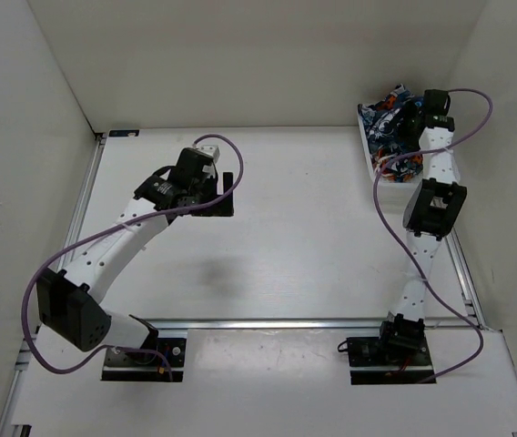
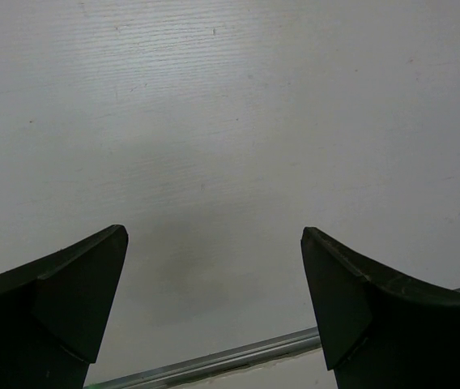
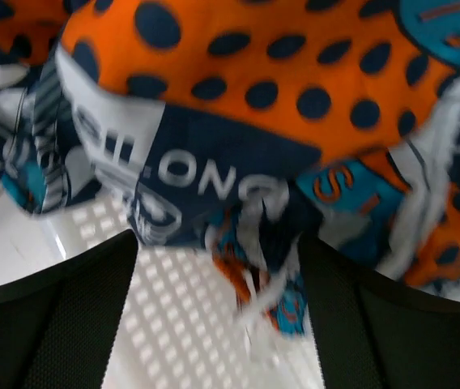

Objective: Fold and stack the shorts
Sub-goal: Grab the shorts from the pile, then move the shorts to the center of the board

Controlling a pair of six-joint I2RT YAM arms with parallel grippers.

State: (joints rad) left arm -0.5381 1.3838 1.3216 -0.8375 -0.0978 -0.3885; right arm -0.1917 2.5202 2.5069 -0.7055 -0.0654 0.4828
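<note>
The shorts (image 1: 388, 125) lie bunched in a white mesh basket (image 1: 368, 150) at the table's far right corner. In the right wrist view the shorts (image 3: 238, 89) fill the upper frame, orange with navy dots, navy lettering and teal patches. A hanging fold of the fabric dangles between the fingers of my right gripper (image 3: 218, 243), whose jaws stand wide apart over the basket's mesh floor (image 3: 173, 316). From above, my right gripper (image 1: 407, 116) reaches down into the basket. My left gripper (image 1: 228, 193) hovers open over bare white table left of centre, and the left gripper (image 2: 214, 232) holds nothing.
White walls enclose the table on the left, back and right. An aluminium rail (image 1: 286, 321) runs along the near edge in front of the arm bases, and a rail (image 2: 214, 361) shows under the left fingers. The basket sits tight against the right wall.
</note>
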